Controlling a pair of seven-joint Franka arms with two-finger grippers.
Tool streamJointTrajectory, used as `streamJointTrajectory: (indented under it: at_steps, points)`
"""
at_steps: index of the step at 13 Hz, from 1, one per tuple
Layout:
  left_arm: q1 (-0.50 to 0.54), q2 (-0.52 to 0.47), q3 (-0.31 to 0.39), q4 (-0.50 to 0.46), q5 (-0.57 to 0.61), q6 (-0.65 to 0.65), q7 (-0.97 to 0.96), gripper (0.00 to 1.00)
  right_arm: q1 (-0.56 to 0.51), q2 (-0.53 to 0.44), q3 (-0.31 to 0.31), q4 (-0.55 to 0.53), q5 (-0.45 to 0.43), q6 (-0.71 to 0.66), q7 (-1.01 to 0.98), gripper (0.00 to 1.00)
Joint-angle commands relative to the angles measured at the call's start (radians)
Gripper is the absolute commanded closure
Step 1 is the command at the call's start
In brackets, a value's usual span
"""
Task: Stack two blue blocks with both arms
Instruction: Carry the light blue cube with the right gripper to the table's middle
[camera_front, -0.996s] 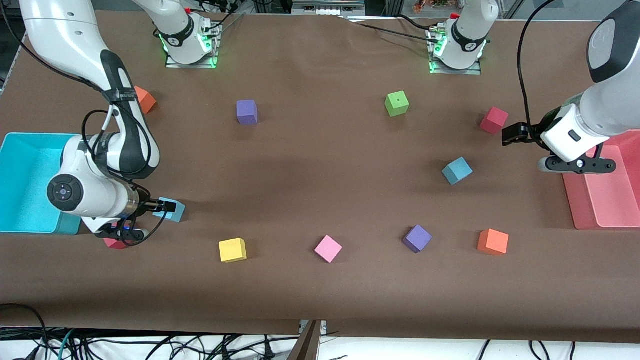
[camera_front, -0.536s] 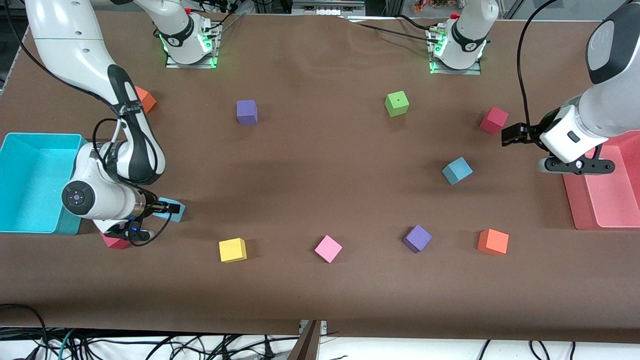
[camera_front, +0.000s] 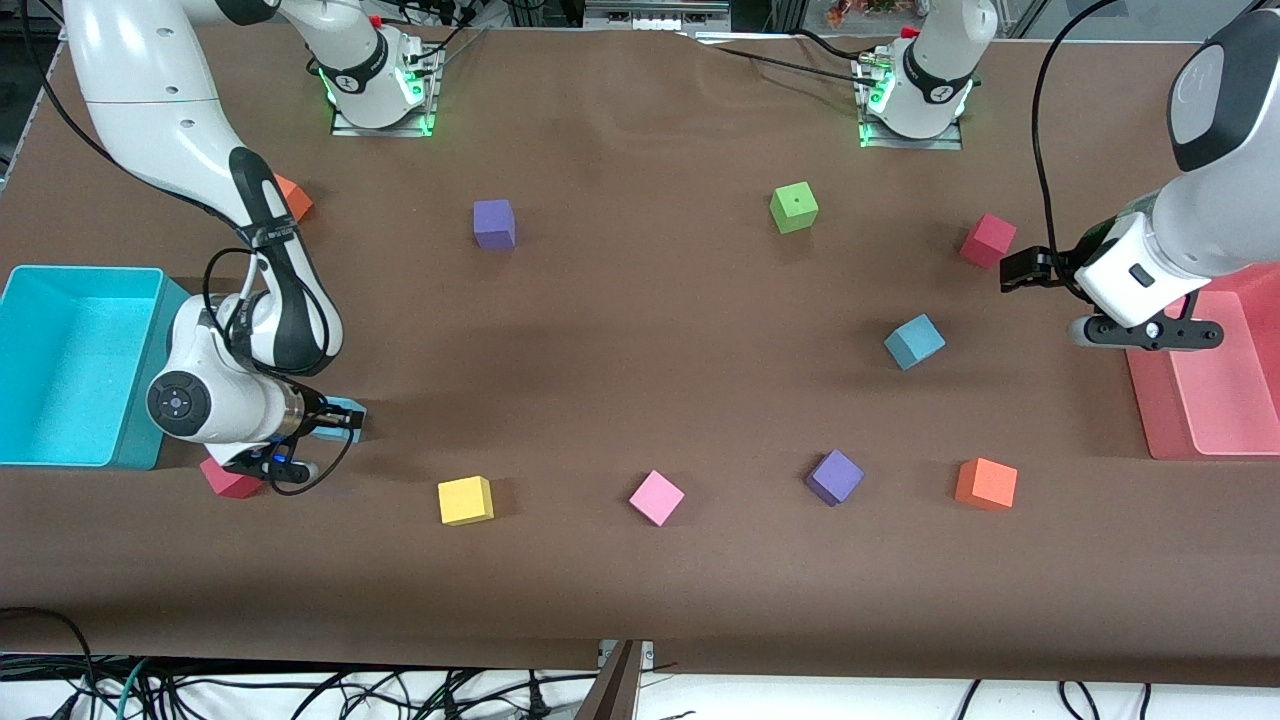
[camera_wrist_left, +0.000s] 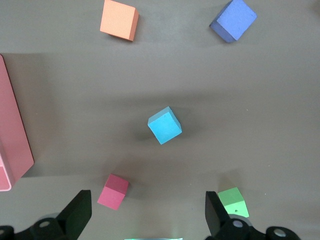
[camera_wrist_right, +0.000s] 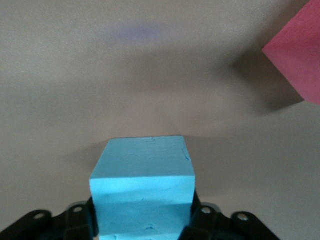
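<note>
The right gripper (camera_front: 335, 420) clamps one blue block (camera_wrist_right: 142, 187) low beside the cyan bin (camera_front: 70, 365); a straight lift should keep it square. The left gripper (camera_front: 1020, 272) waits spread wide above the second blue block (camera_front: 914, 341).

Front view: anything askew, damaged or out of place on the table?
Nothing stands out. Coloured cubes lie scattered singly, none damaged. The right gripper has its jaws shut on one blue block; the other blue block sits turned askew, untouched.
</note>
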Motion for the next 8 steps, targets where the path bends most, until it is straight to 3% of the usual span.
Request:
streamJointTrajectory:
  at_steps: [1,5,8]
  points:
    - [0.002,0.0,-0.01,0.008,0.004,-0.016,-0.003,0.0,0.029,-0.031,0.006,0.032,0.007,-0.021,0.014,0.59]
    - [0.002,0.0,-0.01,0.007,0.004,-0.016,-0.004,0.0,0.243,-0.041,0.004,0.188,0.006,-0.184,0.146,0.58]
    - [0.003,0.002,-0.01,0.007,0.004,-0.018,-0.004,0.0,0.385,-0.029,0.006,0.244,0.009,-0.173,0.317,0.58]
